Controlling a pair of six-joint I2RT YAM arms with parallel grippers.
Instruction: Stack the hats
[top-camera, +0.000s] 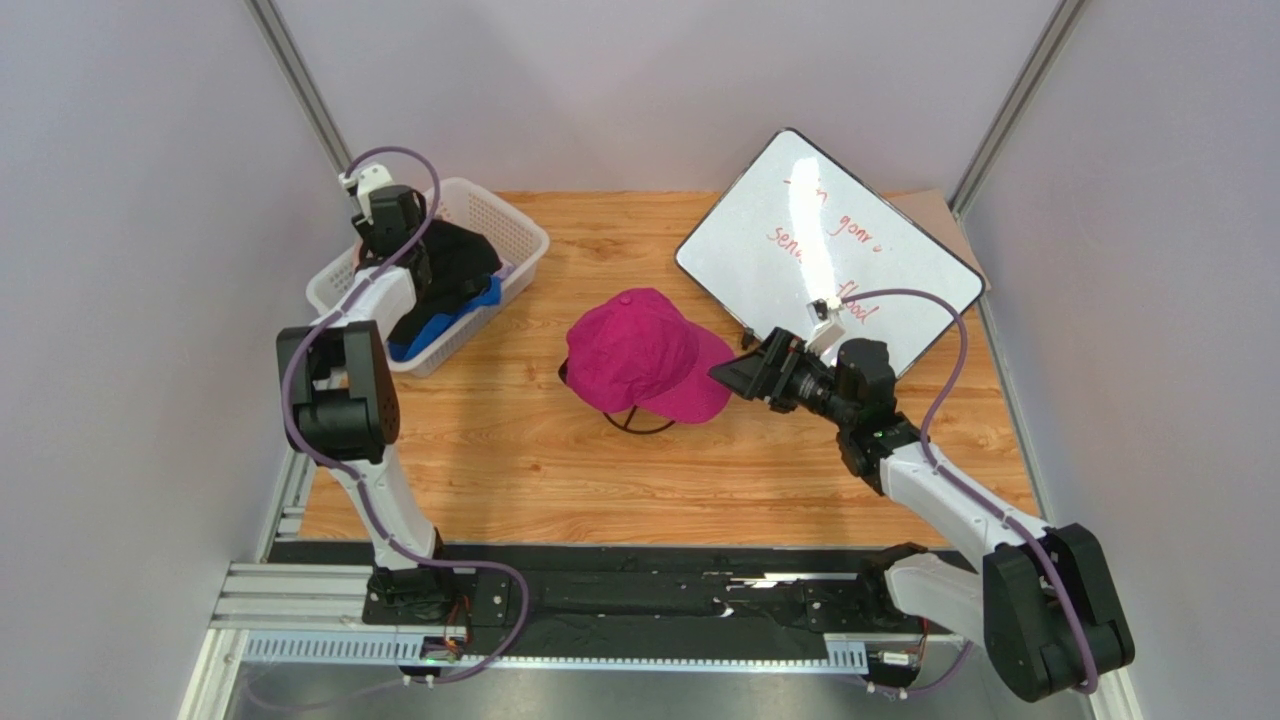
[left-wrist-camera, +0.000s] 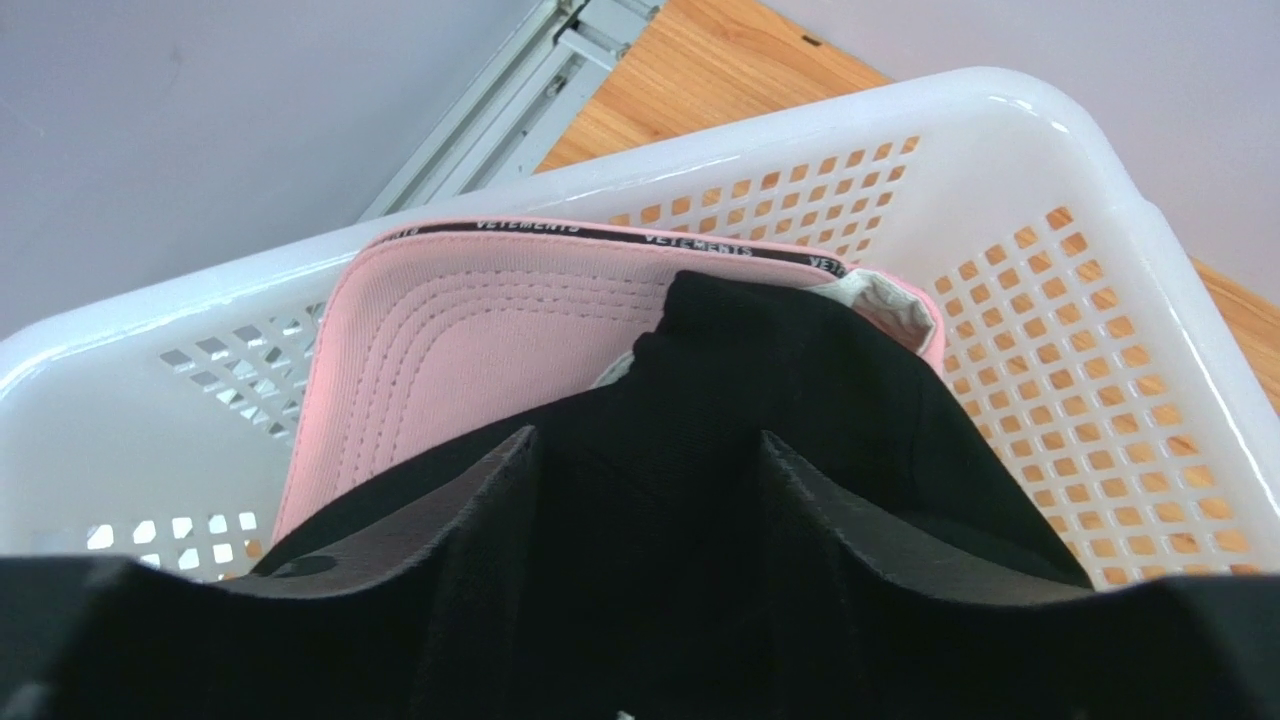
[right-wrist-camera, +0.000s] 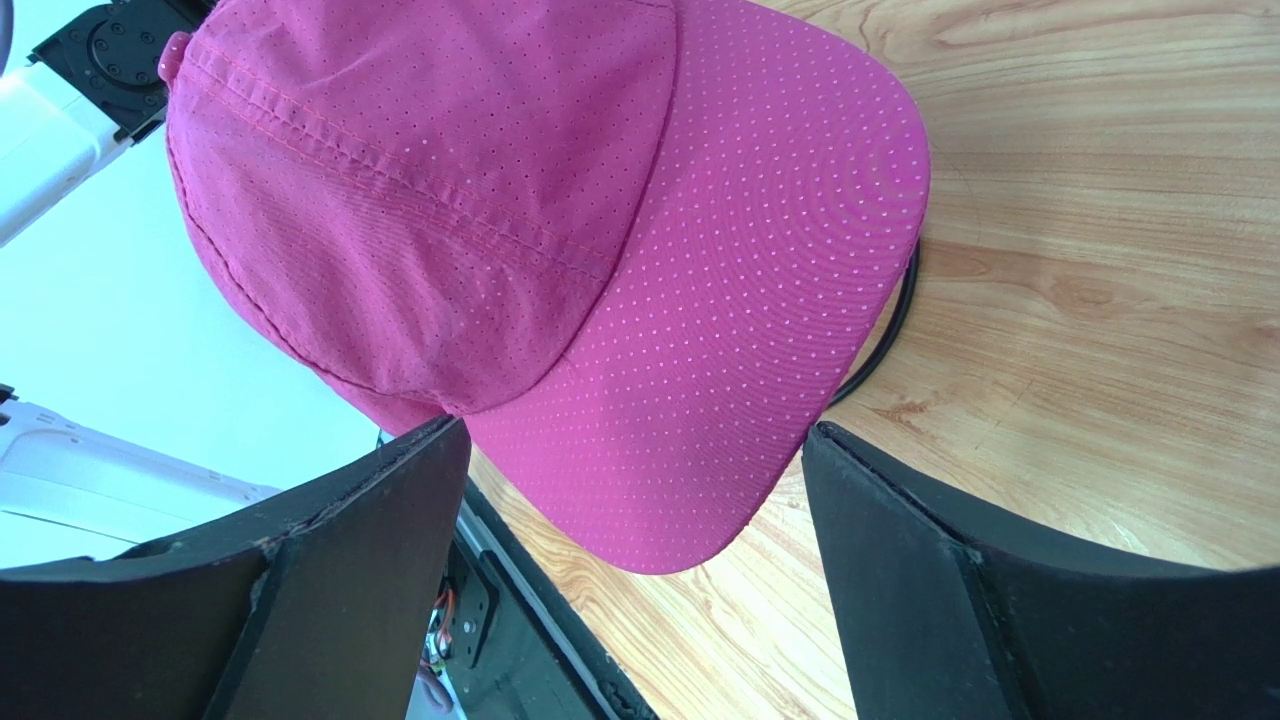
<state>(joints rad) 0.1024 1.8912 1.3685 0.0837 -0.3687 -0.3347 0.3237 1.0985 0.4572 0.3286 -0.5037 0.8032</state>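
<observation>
1. Right wrist view: the fingers of the right gripper (right-wrist-camera: 634, 432) are closest to the lens. They are spread wide, one on either side of the brim tip of the magenta cap (right-wrist-camera: 496, 195), and pinch nothing.
2. The magenta cap sits crown up on a black wire stand (right-wrist-camera: 887, 338) on the wooden table (top-camera: 496, 450). Only a loop of wire shows from under the brim.
3. A white mesh basket (top-camera: 519, 225) stands to the left of the magenta cap and farther back.
4. The left gripper (left-wrist-camera: 643, 438) is down inside that basket. Its fingers stand apart with cloth of the black cap (left-wrist-camera: 781, 360) bunched between them. Cannot tell whether they press the cloth or only straddle it.
5. A light pink cap (left-wrist-camera: 451, 345) lies beyond the black cap, against the basket wall.
6. Top view: a blue cap (top-camera: 484, 302) shows under the black cap, on the basket side facing the magenta cap.
7. A whiteboard (top-camera: 751, 240) with red writing lies right of the magenta cap and behind it. The right arm's wrist overlaps its near corner.
8. From above, the left arm and the black cap hide most of the basket's inside.
</observation>
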